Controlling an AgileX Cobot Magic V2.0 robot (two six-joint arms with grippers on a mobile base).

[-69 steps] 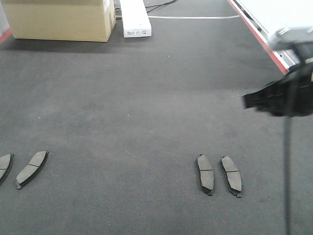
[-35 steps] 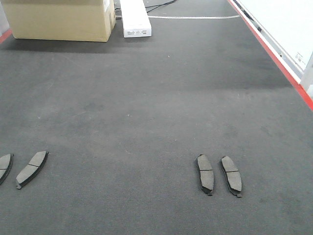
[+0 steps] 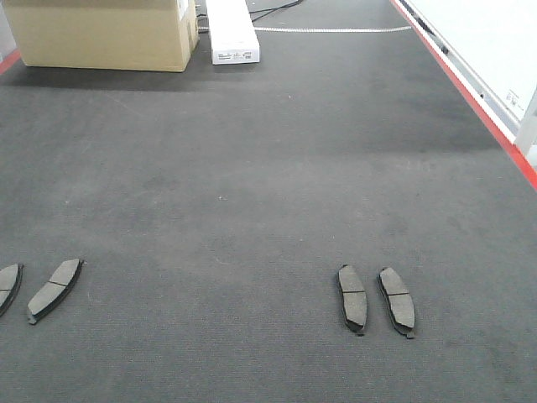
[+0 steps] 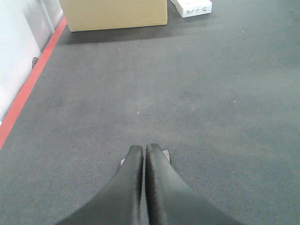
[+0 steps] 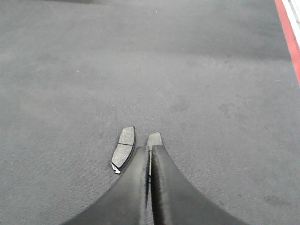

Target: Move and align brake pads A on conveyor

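**Four pads lying in two pairs, both arms pulled back with jaws together**

In the front-facing view, the conveyor [image 3: 252,168] is filling nearly the whole frame, and the brake pads A are lying flat on it along the near side. A right pair [image 3: 375,299] is sitting side by side, near each other but apart, both running roughly near to far with only a slight lean. A left pair [image 3: 38,288] is lying at the near left edge, tilting to the right, and its outer pad is being cut off by the frame. The two pairs are lying well apart and are not sharing a heading, so the alignment is looking at best half done; the left pair is probably what remains to be squared up. At the far left a cardboard box [image 3: 105,34] and a white carton [image 3: 231,32] are standing. No arm is showing here.

In the left wrist view, the left gripper [image 4: 143,151] is hanging high over the belt with its jaws pressed together and nothing between them. A small grey corner, likely a pad, is peeking out just behind the tips.

In the right wrist view, the right gripper [image 5: 150,150] is likewise closed and empty, poised above the belt. One pad of the right pair is lying just left of the tips; the other is being mostly hidden behind them.
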